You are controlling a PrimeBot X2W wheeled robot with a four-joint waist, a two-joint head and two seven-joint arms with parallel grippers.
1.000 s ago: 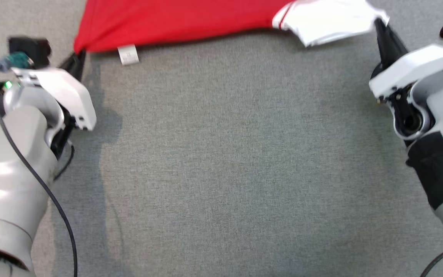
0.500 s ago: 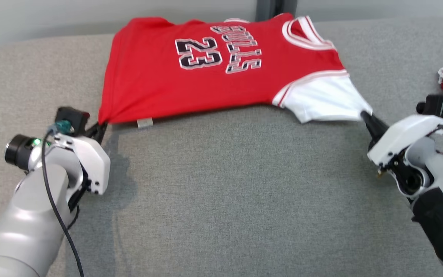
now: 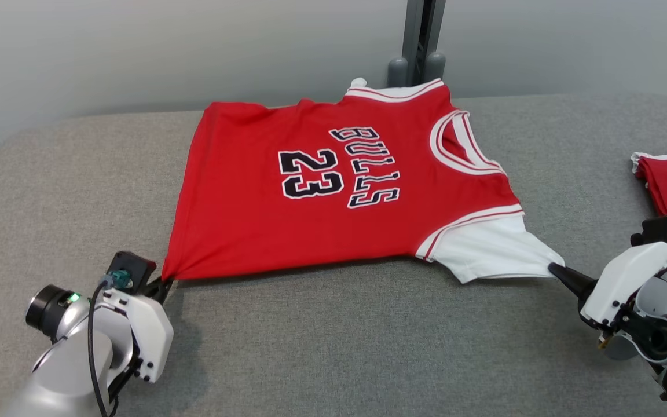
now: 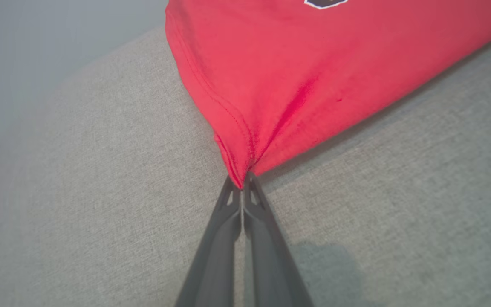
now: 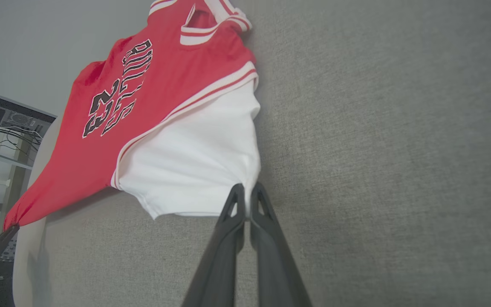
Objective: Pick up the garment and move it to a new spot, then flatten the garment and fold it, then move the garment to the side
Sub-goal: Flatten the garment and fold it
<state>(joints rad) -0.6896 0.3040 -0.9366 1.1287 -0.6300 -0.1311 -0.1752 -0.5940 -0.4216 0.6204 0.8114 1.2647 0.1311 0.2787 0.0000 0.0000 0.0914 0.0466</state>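
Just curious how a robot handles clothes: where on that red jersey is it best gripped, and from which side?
By the near edge's two ends, coming low from the robot's side: the jersey tapers to a red hem corner and a white sleeve tip, thin enough to pinch.

Readable marks: one word and one number, both sitting on the chest of the red jersey [image 3: 241, 231].
The word BULLS [image 3: 366, 167] is showing in dark block capitals with white outlines, turned sideways in the head view so its letters are running down the picture. The number 23 [image 3: 310, 174] is sitting just beside it in the same dark, white-edged style, also turned on its side. Both are reading again, slanted, in the right wrist view. A print fragment [image 4: 325, 3] is poking in at the top edge of the left wrist view, probably part of the same lettering, too cropped to read.
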